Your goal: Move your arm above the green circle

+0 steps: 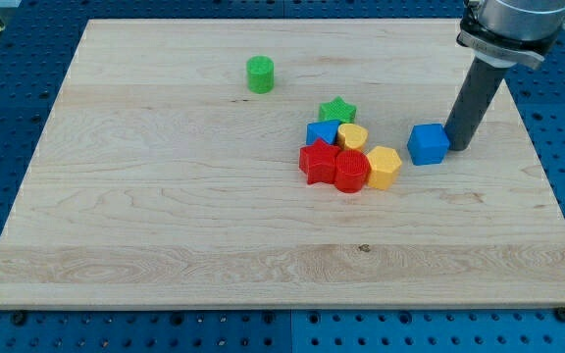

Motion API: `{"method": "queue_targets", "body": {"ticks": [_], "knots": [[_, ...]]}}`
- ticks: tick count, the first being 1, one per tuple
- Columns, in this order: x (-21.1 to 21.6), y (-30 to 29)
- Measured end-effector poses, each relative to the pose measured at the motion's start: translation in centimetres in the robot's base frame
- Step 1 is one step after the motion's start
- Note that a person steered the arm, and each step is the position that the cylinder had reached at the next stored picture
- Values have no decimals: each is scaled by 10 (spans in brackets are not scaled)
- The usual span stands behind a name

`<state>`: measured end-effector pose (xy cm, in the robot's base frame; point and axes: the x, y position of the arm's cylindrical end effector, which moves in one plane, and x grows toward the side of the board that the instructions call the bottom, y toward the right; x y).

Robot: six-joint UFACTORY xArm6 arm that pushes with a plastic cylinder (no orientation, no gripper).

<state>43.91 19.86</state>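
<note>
Wooden table (165, 216) fills the view. No pincer exists, only the rod; the tip (456, 147) sits beside the blue cube (428, 144), well apart from the green circle (260, 75) upper left. Travel remains undone.

Arm (513, 25) cut off by the view's top edge; blue triangle (320, 133) half hidden behind red star (317, 160) and yellow heart (352, 136).
</note>
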Motion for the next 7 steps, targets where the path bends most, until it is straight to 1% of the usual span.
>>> {"method": "queue_targets", "body": {"ticks": [2,3,6,7], "knots": [[-57,-10],[-57,-31],[-26,-55],[-22,-61]]}}
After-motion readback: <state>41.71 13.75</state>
